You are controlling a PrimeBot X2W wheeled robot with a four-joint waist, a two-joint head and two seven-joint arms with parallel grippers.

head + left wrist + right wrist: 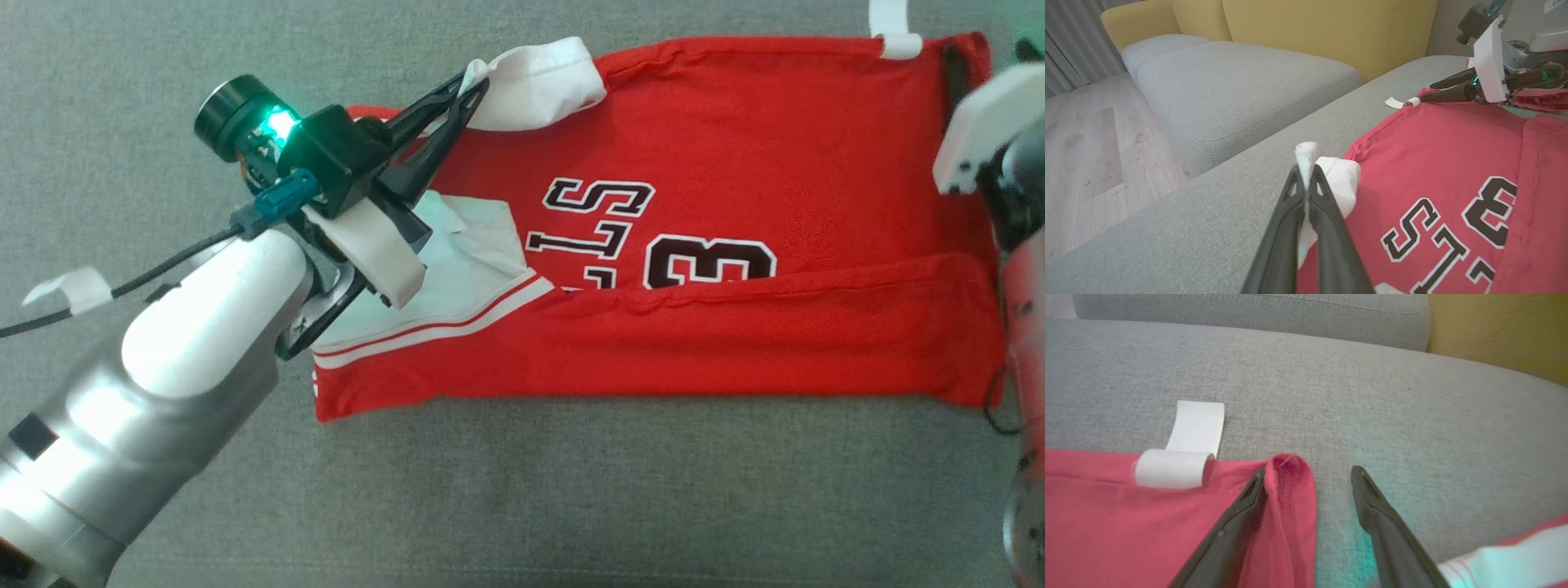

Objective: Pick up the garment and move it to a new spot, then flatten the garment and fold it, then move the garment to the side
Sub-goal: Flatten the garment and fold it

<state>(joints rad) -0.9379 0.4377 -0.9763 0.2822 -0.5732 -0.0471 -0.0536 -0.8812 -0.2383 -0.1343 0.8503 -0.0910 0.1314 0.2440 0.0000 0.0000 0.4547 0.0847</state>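
Red garment lies flat on sofa cushion, spread right of left hand, which is clamped on white sleeve; one long edge already folded. Left wrist: sleeve pinched tight. Right wrist: right hand apart, hem corner between its fingers. Judged mid-fold; side move remains.

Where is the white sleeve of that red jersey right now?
In the head view the white sleeve sits at the upper left corner of the red jersey, pinched in the left end effector, over the grey cushion.
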